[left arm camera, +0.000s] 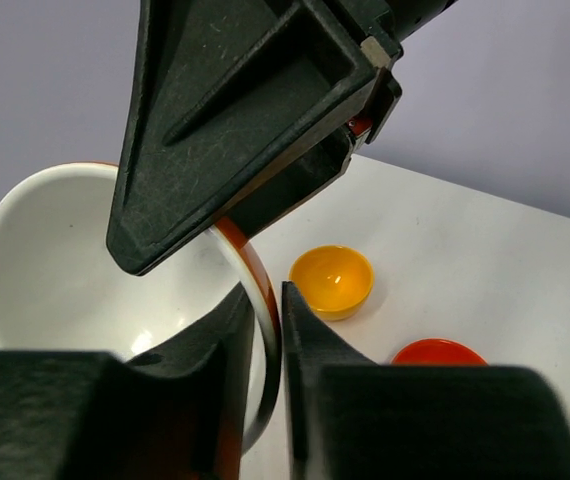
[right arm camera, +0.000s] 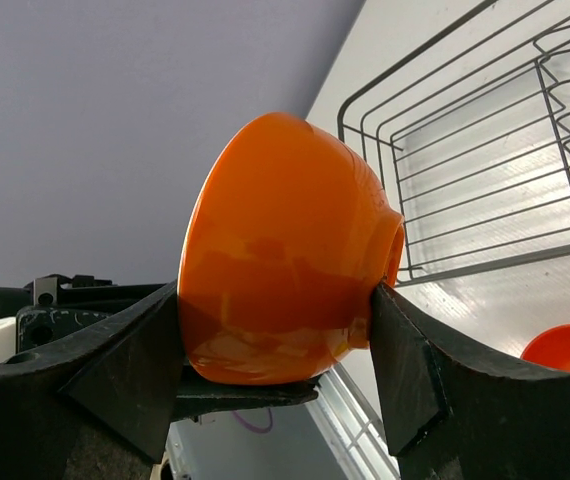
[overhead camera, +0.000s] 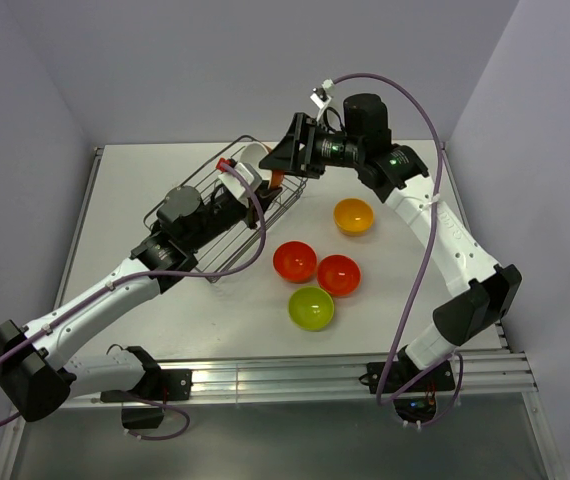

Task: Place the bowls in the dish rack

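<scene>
Bowl [overhead camera: 254, 153], white inside, orange outside, hangs on edge above the far end of the dish rack [right arm camera: 505, 160]; left gripper [left arm camera: 270, 300] pinches its rim, right gripper [right arm camera: 275, 330] clamps rim to base, taking it over from the left gripper.

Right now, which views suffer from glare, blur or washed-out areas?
Top external: sharp, evenly lit, small highlights on the lime bowl. Left wrist: own jaws blurred up close. Right wrist: glossy reflections on the held bowl, table washed out.
</scene>
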Controlling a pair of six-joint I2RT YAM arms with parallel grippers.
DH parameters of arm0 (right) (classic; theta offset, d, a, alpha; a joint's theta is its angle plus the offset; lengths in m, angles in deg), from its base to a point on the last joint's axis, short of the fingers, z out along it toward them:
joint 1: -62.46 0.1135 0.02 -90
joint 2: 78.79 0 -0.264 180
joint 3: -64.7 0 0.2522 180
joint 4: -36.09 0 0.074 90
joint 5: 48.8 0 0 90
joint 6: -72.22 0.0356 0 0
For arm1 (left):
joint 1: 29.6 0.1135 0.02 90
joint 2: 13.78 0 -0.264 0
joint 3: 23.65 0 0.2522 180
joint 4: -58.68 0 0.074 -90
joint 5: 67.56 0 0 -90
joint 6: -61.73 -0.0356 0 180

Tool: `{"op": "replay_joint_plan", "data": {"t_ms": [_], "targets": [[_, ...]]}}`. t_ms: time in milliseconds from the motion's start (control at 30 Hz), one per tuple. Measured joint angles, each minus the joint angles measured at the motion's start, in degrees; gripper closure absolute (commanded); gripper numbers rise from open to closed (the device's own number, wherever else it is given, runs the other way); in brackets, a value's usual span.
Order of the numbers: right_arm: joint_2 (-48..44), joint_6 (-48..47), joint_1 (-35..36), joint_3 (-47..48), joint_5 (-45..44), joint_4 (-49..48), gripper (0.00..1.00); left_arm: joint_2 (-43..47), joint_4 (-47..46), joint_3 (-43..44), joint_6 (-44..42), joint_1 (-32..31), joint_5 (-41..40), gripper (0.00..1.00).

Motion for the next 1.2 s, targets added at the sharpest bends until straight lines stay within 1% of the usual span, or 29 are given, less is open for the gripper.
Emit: {"op": "replay_joint_plan", "data": {"t_ms": [100, 267, 367, 400, 467, 500, 567, 600, 700, 900, 1100, 1200], "targets": [[0.00, 0.00, -0.13, -0.07, 0.02, -0.04, 1.00, 0.00, 0.55, 0.00, -0.09, 0.00, -0.24, 0.64], [0.00, 0.02, -0.92, -0.07, 0.00, -0.15, 1.00, 0.00, 1.14, 0.00, 0.09, 0.22, -0.26, 0.59], [0.00, 0.07, -1.53, -0.07, 0.00, -0.59, 1.00, 0.00, 1.75, 0.00, 0.17, 0.39, -0.26, 0.52], [0.00, 0.07, -1.66, -0.07, -0.02, -0.70, 1.00, 0.00, 1.88, 0.00, 0.24, 0.39, -0.28, 0.47], [0.00, 0.02, -1.92, -0.07, -0.07, -0.94, 1.00, 0.00, 2.16, 0.00, 0.33, 0.57, -0.31, 0.42], [0.04, -0.02, -2.03, -0.07, -0.13, -1.01, 1.00, 0.00, 2.29, 0.00, 0.39, 0.66, -0.35, 0.35], [0.33, -0.35, -2.27, -0.07, -0.44, -1.29, 1.00, 0.00, 2.78, 0.00, 0.90, 0.83, -0.57, 0.29], [0.63, -0.59, -2.36, -0.04, -0.57, -1.42, 1.00, 0.02, 3.15, 0.02, 1.46, 1.07, -0.70, 0.22], [2.12, -1.95, -2.89, 0.15, -1.07, -1.53, 1.00, 0.02, 5.22, 0.63, 4.48, 2.71, -0.11, 0.12], [5.86, -5.55, -5.09, 0.85, -3.48, -1.84, 1.00, 2.64, 9.46, 1.51, 10.69, 9.46, 2.91, 0.05], [8.83, -9.51, -5.81, 3.15, -5.73, -2.91, 1.00, 7.56, 13.25, 1.51, 15.72, 16.09, 5.92, 0.03], [10.99, -12.07, -5.79, 5.46, -5.79, -4.15, 1.00, 8.28, 14.19, 1.51, 18.18, 19.08, 6.86, 0.02]]}}
